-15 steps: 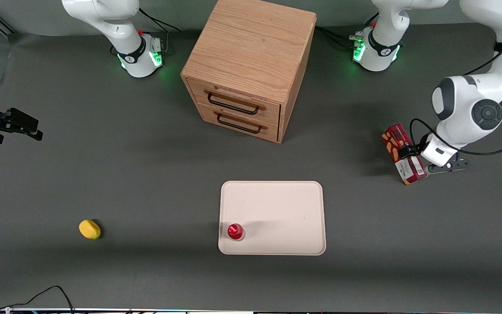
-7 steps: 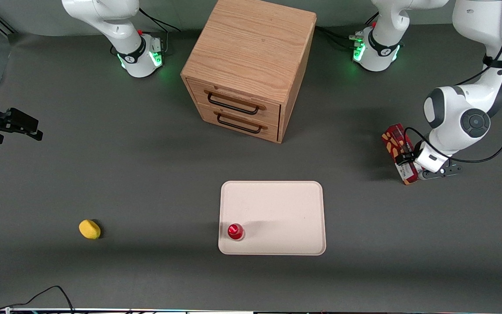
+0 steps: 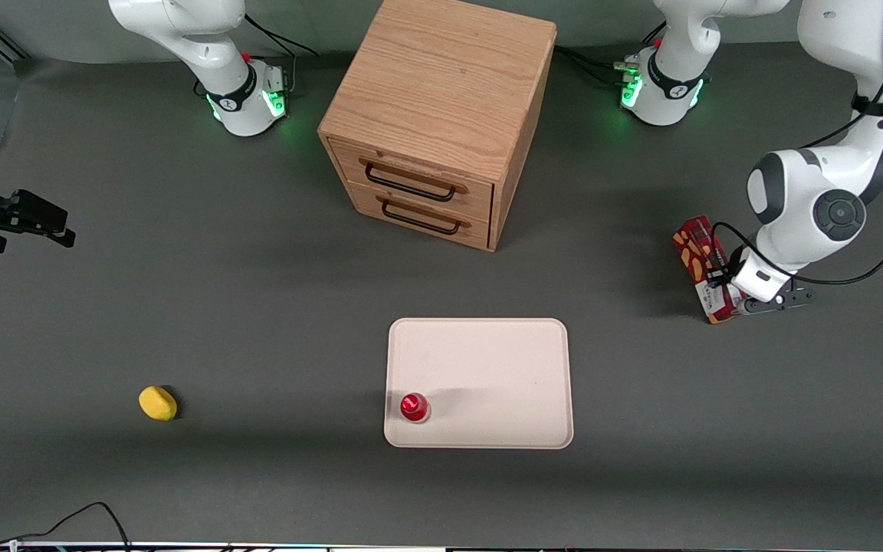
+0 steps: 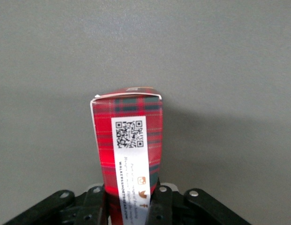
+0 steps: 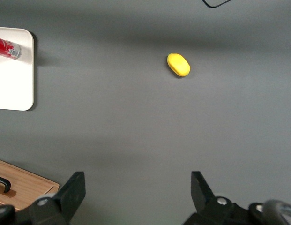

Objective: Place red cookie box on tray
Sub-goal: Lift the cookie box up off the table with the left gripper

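The red cookie box (image 3: 698, 261) stands on its long edge toward the working arm's end of the table, apart from the tray. In the left wrist view the red cookie box (image 4: 129, 150) shows a plaid face with a white QR label. My left gripper (image 3: 720, 282) is shut on the box, one finger on each broad side, and it also shows in the left wrist view (image 4: 129, 211). The cream-white tray (image 3: 503, 368) lies nearer the front camera, in front of the drawer cabinet.
A small round red-topped object (image 3: 414, 406) stands on the tray's near corner. A wooden two-drawer cabinet (image 3: 434, 115) stands at the table's middle. A yellow lemon-like object (image 3: 157, 402) lies toward the parked arm's end, also in the right wrist view (image 5: 178, 64).
The left arm has moved down slightly at the box. The gripper has closed on the box. Nothing else moved.
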